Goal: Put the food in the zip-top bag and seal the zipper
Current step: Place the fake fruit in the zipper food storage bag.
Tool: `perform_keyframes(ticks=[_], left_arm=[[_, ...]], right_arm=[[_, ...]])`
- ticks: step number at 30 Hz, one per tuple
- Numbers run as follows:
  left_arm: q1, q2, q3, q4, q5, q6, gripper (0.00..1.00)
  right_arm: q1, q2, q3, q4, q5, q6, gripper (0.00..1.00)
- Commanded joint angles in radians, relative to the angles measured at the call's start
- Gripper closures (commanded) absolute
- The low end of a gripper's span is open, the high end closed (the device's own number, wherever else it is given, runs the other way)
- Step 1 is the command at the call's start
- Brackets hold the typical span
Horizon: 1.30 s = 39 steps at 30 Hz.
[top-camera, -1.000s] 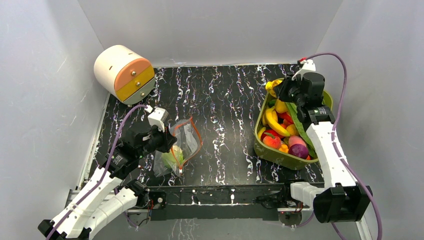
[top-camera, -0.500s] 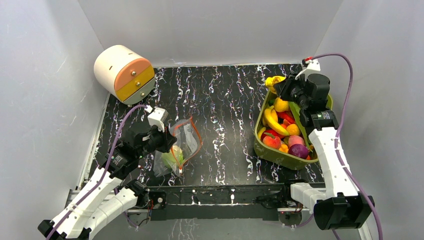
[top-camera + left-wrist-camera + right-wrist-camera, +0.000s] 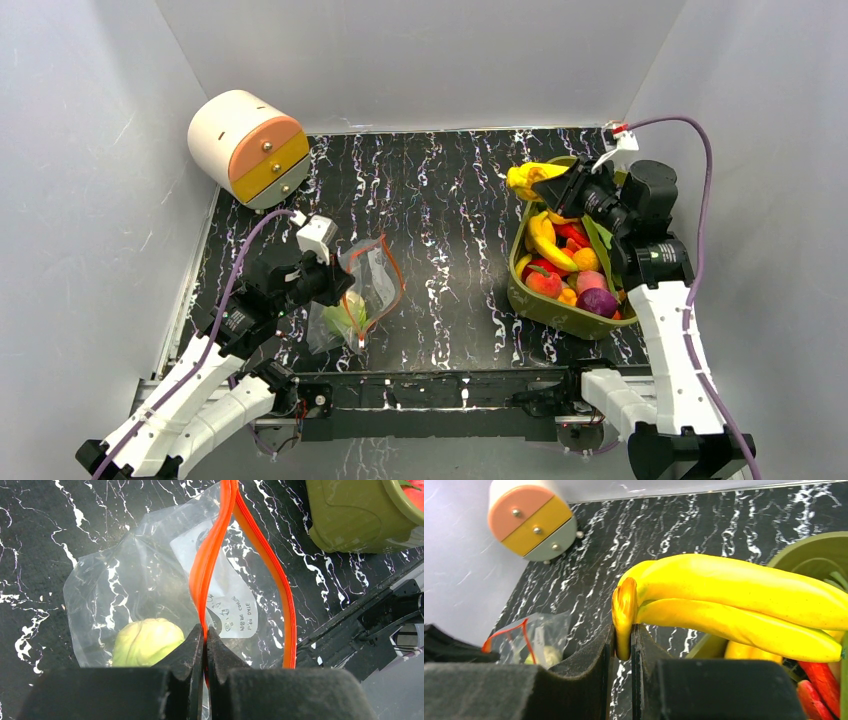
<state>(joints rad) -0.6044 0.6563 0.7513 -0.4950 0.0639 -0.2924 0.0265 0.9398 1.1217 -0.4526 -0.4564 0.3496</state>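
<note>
Bananas [image 3: 734,600], a yellow bunch, hang by the stem end between the clenched fingers of the right tool [image 3: 623,635]. In the top view they sit over the far left corner of the olive-green tub [image 3: 560,312], above the other food [image 3: 562,258] piled inside it. Well apart, near the left arm, the zip-top bag [image 3: 125,575] lies crinkled on the black marbled tabletop [image 3: 440,220]. Its red-orange zipper [image 3: 220,545] is parted into two strips, and the left tool [image 3: 205,636] is pinched tight on one of them. A green round fruit [image 3: 145,642] rests inside the bag, just beside that tool. A round drawer unit [image 3: 245,148] stands at the far left corner.
</note>
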Motion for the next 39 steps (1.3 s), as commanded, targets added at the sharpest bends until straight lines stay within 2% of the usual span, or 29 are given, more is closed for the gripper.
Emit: perform_keyframes(ticks=[1, 5, 12, 16, 20, 31, 39], left_arm=[[-0.002, -0.014, -0.01, 0.016, 0.032, 0.013, 1.0], [-0.002, -0.026, -0.011, 0.03, 0.058, 0.013, 1.0], [-0.002, -0.031, -0.021, 0.07, 0.091, 0.003, 1.0], [-0.002, 0.004, -0.007, 0.084, 0.09, 0.005, 1.0], [-0.001, 0.041, 0.023, 0.096, 0.067, 0.003, 1.0], [-0.002, 0.09, 0.073, 0.138, 0.052, 0.023, 1.0], [-0.002, 0.076, 0.067, 0.128, 0.076, 0.022, 1.0]], right_arm=[[0.004, -0.05, 0.035, 0.028, -0.155, -0.009, 1.0], [0.006, -0.07, 0.022, 0.059, -0.272, 0.019, 1.0], [0.027, -0.107, -0.029, 0.113, -0.376, 0.063, 1.0], [0.045, -0.115, -0.046, 0.124, -0.372, 0.07, 1.0], [0.073, -0.074, -0.028, 0.063, -0.347, 0.061, 1.0], [0.336, -0.034, -0.008, 0.088, -0.198, 0.043, 1.0], [0.55, 0.028, 0.021, 0.109, -0.23, -0.027, 1.0]])
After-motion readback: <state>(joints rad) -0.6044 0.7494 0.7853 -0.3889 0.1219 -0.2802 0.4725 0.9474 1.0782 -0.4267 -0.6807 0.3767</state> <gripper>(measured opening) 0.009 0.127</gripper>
